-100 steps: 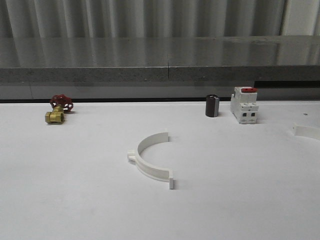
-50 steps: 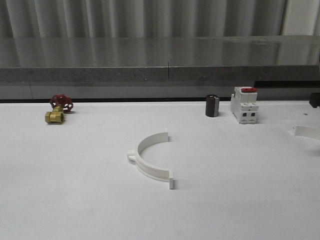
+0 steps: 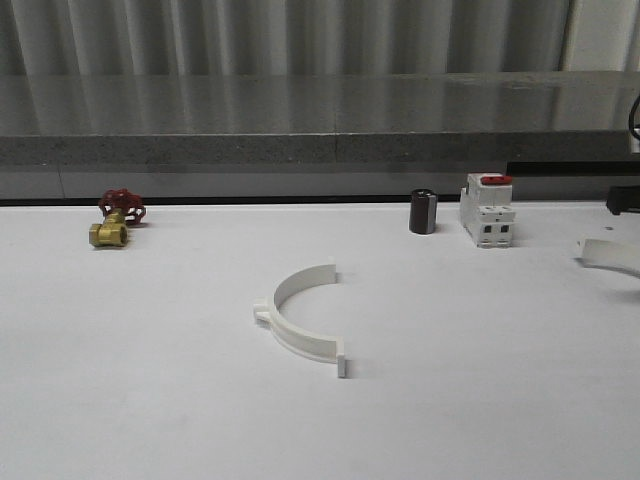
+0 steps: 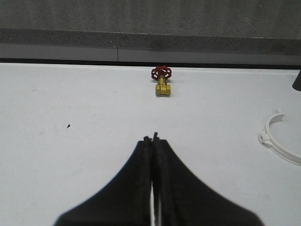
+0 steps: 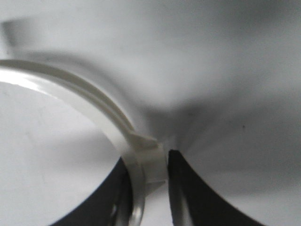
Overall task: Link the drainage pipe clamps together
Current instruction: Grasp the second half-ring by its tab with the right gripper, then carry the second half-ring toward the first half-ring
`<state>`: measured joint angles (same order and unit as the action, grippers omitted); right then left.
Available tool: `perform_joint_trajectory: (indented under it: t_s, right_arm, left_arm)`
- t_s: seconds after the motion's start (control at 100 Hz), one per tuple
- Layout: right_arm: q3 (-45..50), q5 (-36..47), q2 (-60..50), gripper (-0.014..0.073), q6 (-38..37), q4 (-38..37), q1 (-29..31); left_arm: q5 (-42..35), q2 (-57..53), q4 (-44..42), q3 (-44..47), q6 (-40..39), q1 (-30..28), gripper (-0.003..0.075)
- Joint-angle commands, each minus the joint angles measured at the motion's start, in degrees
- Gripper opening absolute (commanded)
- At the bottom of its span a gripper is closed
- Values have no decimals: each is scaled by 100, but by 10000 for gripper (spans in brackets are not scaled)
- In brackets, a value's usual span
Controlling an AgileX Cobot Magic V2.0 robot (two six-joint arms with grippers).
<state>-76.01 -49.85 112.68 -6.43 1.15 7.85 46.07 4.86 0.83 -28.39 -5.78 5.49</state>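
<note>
Two curved white plastic half-rings [image 3: 301, 320] [image 5: 94, 117], one pinched by right end effector [image 5: 153, 188].

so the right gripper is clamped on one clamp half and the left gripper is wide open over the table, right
Not quite. The left gripper is shut, not wide open: in the left wrist view its fingers are pressed together with nothing between them. The rest holds: the right wrist view shows the right gripper closed on one clamp half, and the other clamp half lies on the table.
</note>
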Motion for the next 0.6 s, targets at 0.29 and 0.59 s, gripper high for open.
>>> perform_joint_trajectory:
  t_s: [0.29, 0.59]
  right_arm:
    - [-179, -514, -895, 78, -553, 445, -533]
    - [-179, -666, -917, 78, -1442, 445, -1909]
  left_arm:
    - [-467, 81, 22, -132, 2, -7, -20]
    - [-467, 81, 22, -132, 2, -7, -20]
